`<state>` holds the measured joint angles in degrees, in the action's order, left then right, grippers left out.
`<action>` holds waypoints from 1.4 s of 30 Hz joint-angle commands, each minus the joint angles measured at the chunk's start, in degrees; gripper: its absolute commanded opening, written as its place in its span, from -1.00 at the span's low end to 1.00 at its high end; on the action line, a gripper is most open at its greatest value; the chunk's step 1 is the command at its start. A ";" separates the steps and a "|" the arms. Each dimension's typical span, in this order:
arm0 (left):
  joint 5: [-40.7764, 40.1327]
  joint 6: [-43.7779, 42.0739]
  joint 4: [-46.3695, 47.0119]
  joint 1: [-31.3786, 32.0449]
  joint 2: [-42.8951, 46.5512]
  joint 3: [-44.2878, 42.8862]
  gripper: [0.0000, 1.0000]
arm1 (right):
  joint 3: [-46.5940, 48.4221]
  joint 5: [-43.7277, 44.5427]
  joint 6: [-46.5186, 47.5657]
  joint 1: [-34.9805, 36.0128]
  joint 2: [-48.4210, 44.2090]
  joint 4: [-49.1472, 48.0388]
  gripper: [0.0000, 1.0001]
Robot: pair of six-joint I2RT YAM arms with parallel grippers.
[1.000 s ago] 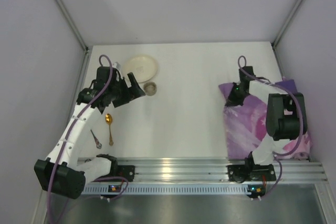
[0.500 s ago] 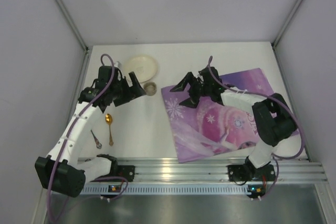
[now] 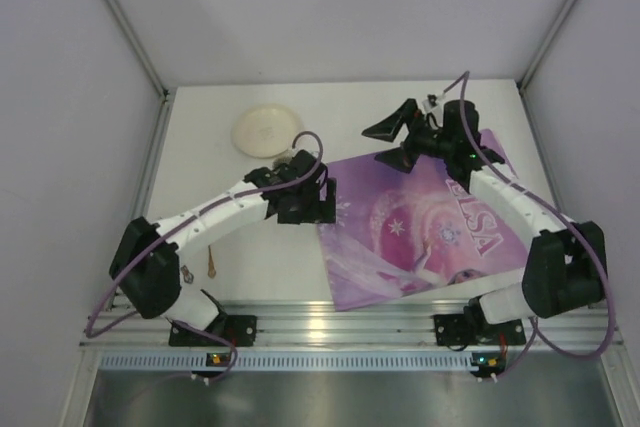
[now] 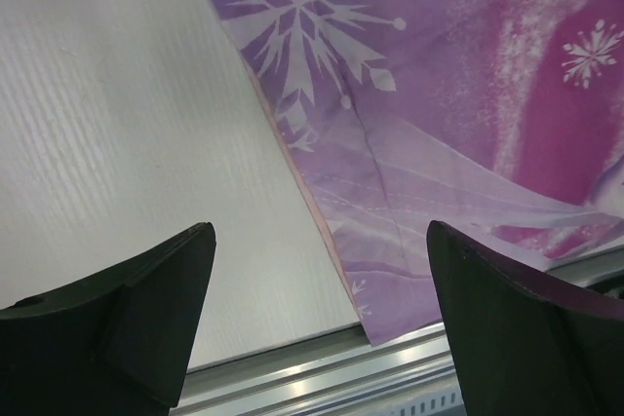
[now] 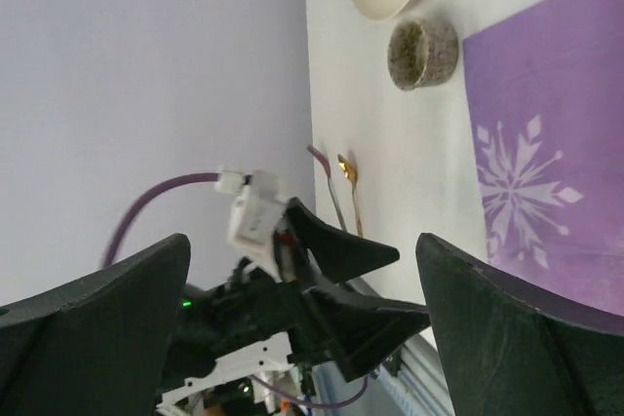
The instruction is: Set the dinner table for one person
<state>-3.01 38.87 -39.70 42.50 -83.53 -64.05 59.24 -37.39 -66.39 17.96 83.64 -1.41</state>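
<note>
Plainly, left gripper (image 4: 320, 233) and right gripper (image 5: 303, 241) gape empty near the placemat (image 3: 420, 232), seemingly flat on the dinner table (image 3: 345, 112).

You have a plain white worktop (image 3: 340, 107) with a ribbed silver rail (image 3: 350, 322). The placemat (image 3: 420, 237) is purple and magenta, patterned with pale snowflakes and white lettering. The plate (image 3: 266, 131) is cream, the cup (image 5: 423, 52) speckled grey-brown, the spoon (image 5: 348, 170) gold.
</note>
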 commanded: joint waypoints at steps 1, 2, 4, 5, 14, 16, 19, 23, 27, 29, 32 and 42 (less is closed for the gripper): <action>-3.50 2.69 2.61 2.76 -5.65 -2.13 0.89 | -1.30 0.21 8.55 -5.19 -7.15 9.67 0.99; -3.59 3.13 2.96 3.46 -7.07 -2.30 0.88 | -2.28 -0.05 8.91 -6.17 -8.39 10.02 1.00; -3.85 3.84 3.23 5.13 -9.71 -3.79 0.85 | -4.47 -0.58 10.04 -8.62 -11.28 11.51 0.99; -3.94 4.10 3.14 5.57 -12.25 -4.50 0.83 | -5.01 -0.93 10.57 -9.34 -12.17 12.13 0.99; -3.59 5.16 2.88 6.37 -23.86 -10.65 0.25 | -8.18 -0.76 13.22 -10.66 -18.07 18.19 0.99; -4.20 5.60 1.65 6.37 -25.80 -11.44 0.15 | -8.27 -0.76 13.83 -10.66 -18.51 18.81 0.99; -4.38 5.95 0.51 6.37 -27.21 -11.36 -0.14 | -8.18 -0.76 14.36 -10.49 -18.33 19.16 0.99; -5.78 6.04 -0.90 6.37 -27.39 -10.22 -0.39 | -7.74 -0.76 14.62 -10.31 -17.54 19.16 0.99; -9.03 6.21 -3.36 6.10 -26.25 -7.76 -0.67 | -7.30 -0.50 14.80 -10.13 -16.49 19.16 0.99; -10.52 7.00 -3.80 5.75 -24.15 -4.52 -0.86 | -7.12 -0.41 15.15 -10.13 -16.14 19.16 0.99; -10.70 7.97 -3.01 4.17 -20.55 1.28 -1.00 | -7.12 -0.06 15.59 -10.13 -15.70 19.16 0.99; -13.78 7.98 -4.68 -1.63 -10.35 10.61 -1.00 | -7.39 -0.14 15.85 -10.22 -15.34 19.08 0.99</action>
<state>-13.21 46.50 -38.96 42.89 -95.61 -56.55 50.94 -37.50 -51.29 7.70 68.16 18.55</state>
